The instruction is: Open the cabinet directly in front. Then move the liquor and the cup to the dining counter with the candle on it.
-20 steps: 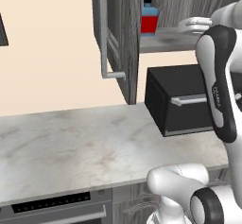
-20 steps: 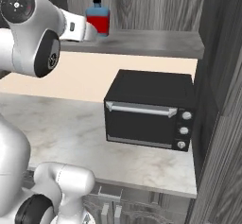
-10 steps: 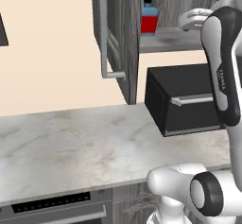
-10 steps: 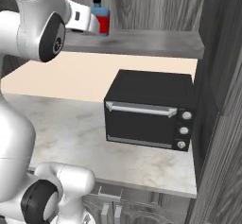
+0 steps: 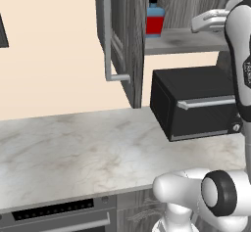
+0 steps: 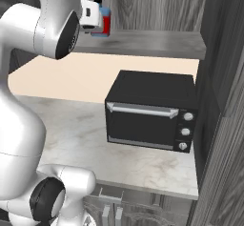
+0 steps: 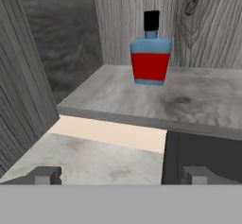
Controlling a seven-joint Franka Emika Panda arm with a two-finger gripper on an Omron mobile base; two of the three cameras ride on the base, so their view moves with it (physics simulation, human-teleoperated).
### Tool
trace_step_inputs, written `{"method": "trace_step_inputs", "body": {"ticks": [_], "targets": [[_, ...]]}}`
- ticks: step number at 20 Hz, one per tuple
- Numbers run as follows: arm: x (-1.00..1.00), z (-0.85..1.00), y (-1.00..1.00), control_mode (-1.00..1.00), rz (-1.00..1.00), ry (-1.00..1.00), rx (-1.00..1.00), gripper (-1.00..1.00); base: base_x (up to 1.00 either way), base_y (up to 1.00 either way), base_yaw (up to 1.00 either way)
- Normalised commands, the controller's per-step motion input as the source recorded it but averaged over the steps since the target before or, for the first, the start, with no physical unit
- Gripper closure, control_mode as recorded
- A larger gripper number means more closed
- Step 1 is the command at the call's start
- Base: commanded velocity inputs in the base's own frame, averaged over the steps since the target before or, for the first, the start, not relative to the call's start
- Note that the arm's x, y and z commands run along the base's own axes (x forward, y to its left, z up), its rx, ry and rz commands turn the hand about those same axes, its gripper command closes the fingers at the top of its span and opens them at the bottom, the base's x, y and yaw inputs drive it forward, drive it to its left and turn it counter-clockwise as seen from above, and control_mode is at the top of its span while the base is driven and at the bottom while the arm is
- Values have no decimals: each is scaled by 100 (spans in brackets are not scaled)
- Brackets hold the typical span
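One door of cabinet swung open at left. Liquor upright on shelf, toward back wall, nothing touching it. Microwave below on counter. My gripper in front of bottle, level with shelf, fingers spread wide, empty. Judge: cabinet step done, reaching for bottle. Next I advance straight, straddle body, then squeeze.

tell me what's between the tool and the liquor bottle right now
Nothing: in the hand view, bare grey shelf stretches between the open tool and the liquor bottle.
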Motion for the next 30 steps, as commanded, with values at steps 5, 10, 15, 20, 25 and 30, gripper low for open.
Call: {"method": "trace_step_inputs", "body": {"ticks": [5,10,15,20,25,30], "targets": [[22,0,0,-100,1,0,-3,-100,0,0,0],[29,0,0,-100,0,0,0,-100,0,0,0],[27,0,0,-100,0,0,0,-100,0,0,0],[17,2,0,-100,1,-1,0,-100,0,0,0],[20,1,3,-100,3,-3,0,-100,0,0,0],[22,0,1,-100,3,-5,0,-100,0,0,0]]}}
